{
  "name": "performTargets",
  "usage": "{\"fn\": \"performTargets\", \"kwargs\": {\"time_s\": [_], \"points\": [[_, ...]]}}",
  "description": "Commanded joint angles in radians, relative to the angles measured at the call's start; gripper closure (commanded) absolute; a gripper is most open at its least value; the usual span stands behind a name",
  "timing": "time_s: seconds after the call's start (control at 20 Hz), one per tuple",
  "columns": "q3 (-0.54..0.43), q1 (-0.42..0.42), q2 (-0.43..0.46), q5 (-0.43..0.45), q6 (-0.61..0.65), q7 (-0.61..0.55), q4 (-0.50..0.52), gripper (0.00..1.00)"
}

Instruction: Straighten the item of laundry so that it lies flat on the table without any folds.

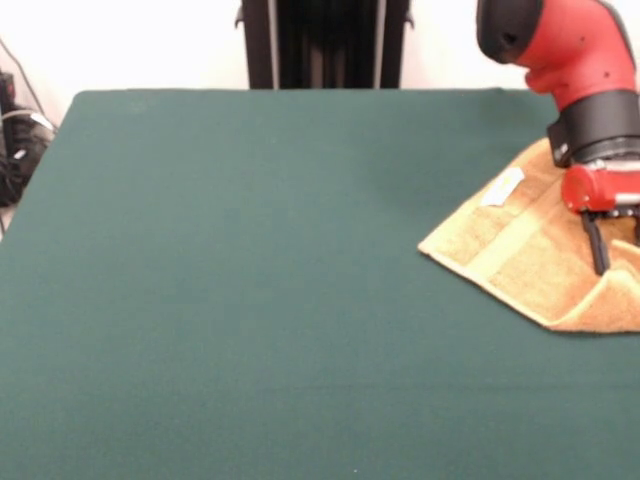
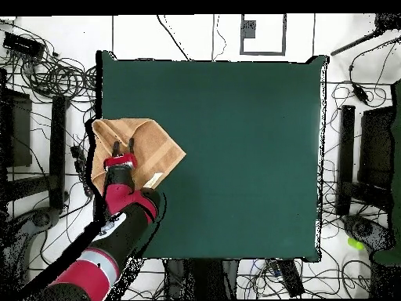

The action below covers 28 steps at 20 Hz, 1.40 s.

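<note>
The item of laundry (image 1: 530,250) is a golden-orange towel lying bunched at the right side of the green table (image 1: 250,280), partly cut off by the picture's edge. A white tag (image 1: 503,187) shows on top, and its near edge curls up in a fold. In the overhead view the towel (image 2: 153,145) sits at the table's (image 2: 251,141) left edge, one corner pointing inward. My gripper (image 1: 620,240) hangs over the towel's outer part, one black finger (image 1: 598,245) reaching down to the cloth. From above, the gripper (image 2: 124,146) is open, with towel showing between its spread fingers.
Black cables (image 1: 15,140) lie off the table's left side in the front view. Seen from above, cable bundles (image 2: 55,74) and dark stands (image 2: 345,157) ring the table on the floor. The arm (image 2: 117,219) reaches in over the table's lower left corner.
</note>
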<state>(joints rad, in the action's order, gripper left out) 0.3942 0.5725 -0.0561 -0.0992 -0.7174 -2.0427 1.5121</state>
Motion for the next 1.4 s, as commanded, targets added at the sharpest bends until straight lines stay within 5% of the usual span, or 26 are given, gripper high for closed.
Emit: {"fn": "performTargets", "kwargs": {"time_s": [0.05, 0.35, 0.75, 1.05, 1.4], "points": [[-0.043, -0.04, 0.102, 0.041, 0.013, -0.063, -0.003, 0.0], [-0.002, -0.077, 0.074, 0.117, 0.005, -0.044, -0.023, 0.0], [-0.119, -0.2, -0.005, 0.225, 0.099, -0.126, -0.123, 0.0], [-0.202, -0.267, -0.028, 0.201, 0.301, -0.084, -0.308, 0.0], [-0.268, -0.301, -0.146, 0.153, 0.575, -0.083, -0.362, 0.0]]}}
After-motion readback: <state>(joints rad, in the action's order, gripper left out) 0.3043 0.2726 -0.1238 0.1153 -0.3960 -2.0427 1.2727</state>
